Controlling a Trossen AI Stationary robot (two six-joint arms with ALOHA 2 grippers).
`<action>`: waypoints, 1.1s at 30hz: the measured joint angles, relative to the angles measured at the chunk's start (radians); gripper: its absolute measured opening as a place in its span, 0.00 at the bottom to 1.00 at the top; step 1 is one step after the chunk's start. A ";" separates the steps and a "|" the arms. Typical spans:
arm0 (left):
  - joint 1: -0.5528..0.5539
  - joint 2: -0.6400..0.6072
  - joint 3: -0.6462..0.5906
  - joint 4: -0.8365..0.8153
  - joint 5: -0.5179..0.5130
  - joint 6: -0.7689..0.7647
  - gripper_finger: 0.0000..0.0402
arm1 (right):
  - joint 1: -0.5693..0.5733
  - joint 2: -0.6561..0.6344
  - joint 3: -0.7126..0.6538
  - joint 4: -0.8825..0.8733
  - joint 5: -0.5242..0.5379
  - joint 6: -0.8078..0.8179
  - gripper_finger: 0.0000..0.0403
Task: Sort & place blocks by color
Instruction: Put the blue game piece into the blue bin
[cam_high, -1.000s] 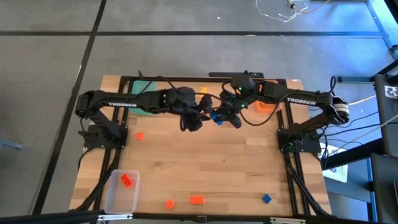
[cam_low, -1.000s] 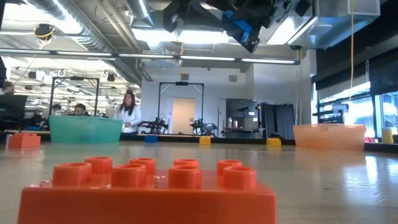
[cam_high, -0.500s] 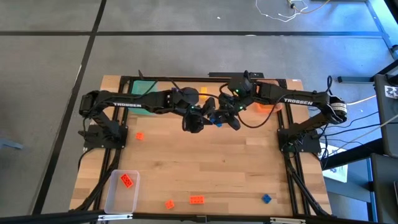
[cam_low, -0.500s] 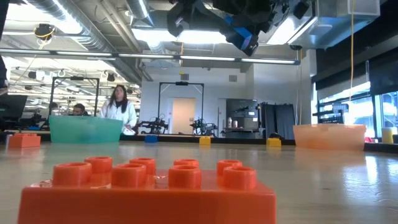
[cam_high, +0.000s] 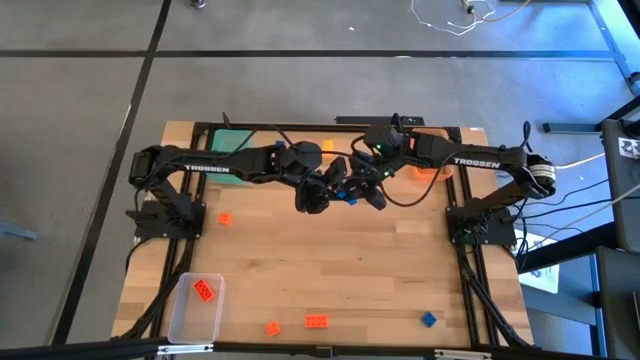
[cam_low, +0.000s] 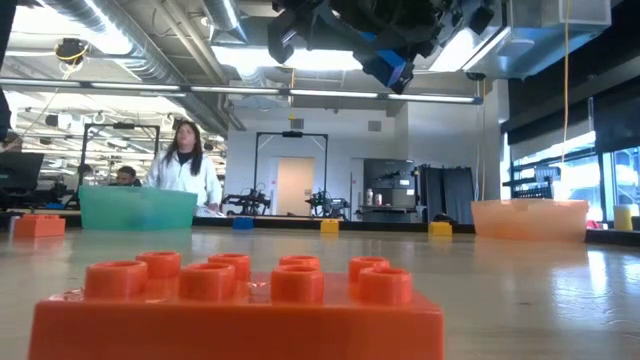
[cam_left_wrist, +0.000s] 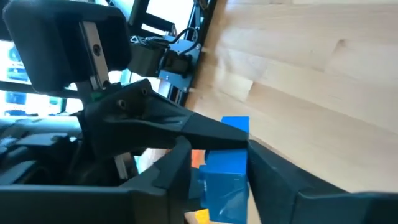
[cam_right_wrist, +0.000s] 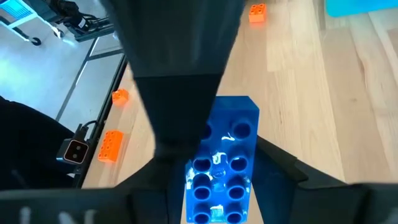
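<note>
The blue block (cam_right_wrist: 221, 165) hangs above mid-table, between the two arms. The right gripper (cam_right_wrist: 217, 180) is clamped on it. The left gripper (cam_left_wrist: 219, 171) brackets the same block, but whether its fingers press on it cannot be told. The block is probably light, rigid and smooth, so it may slip or twist. The best hold is likely across its flat side walls, not the studs. Other blocks (cam_high: 316, 321) lie near the front edge.
</note>
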 joint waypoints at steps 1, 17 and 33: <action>0.001 0.000 0.000 -0.006 0.002 -0.005 0.31 | 0.000 0.000 0.000 0.001 0.000 -0.001 0.35; -0.001 0.000 0.000 -0.008 -0.088 -0.084 0.36 | -0.003 0.002 0.001 -0.011 0.012 -0.005 0.35; 0.007 0.003 -0.001 -0.002 -0.006 -0.109 0.38 | 0.001 0.000 0.003 -0.013 -0.037 -0.011 0.35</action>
